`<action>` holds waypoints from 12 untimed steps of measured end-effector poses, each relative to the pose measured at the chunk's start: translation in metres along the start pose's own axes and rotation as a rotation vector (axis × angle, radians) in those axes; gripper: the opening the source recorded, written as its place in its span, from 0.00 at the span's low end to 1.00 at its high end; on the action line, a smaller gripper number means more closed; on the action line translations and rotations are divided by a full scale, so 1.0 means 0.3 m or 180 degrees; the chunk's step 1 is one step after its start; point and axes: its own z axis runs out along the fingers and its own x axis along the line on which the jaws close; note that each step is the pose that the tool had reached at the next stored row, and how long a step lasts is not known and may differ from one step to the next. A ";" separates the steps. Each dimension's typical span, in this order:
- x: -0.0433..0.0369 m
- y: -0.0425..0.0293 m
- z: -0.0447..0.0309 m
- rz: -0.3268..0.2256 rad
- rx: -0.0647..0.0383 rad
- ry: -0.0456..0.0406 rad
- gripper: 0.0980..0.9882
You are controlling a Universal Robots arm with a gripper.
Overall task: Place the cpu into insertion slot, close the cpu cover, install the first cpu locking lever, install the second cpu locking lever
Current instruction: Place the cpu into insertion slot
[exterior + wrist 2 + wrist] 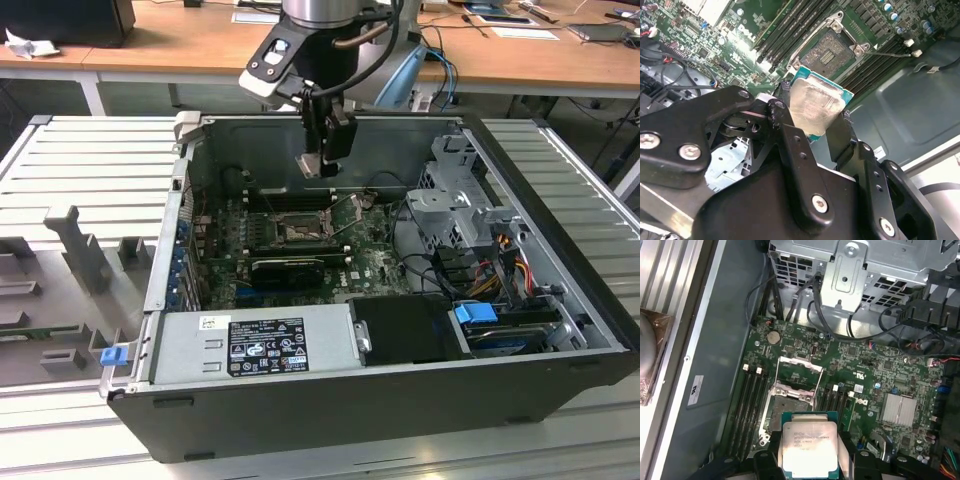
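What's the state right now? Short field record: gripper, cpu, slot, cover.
gripper: shut on the cpu, above the motherboard inside the open case
cpu: gripped at two opposite edges, metal top visible, not seated
insertion slot: empty, pin field exposed
cpu cover: swung open, off the slot

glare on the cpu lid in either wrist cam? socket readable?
Second wrist view: the cpu top has only a mild sheen; the insertion slot is evenly lit and sharp. First wrist view: cpu top bright, print lines visible; slot darker. Exterior view: computer case interior dim.
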 end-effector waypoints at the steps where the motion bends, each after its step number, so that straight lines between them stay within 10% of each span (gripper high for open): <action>1: 0.000 0.000 0.000 0.0025 0.0000 -0.0002 0.48; 12: 0.000 -0.003 0.031 0.0507 -0.0012 -0.0040 0.48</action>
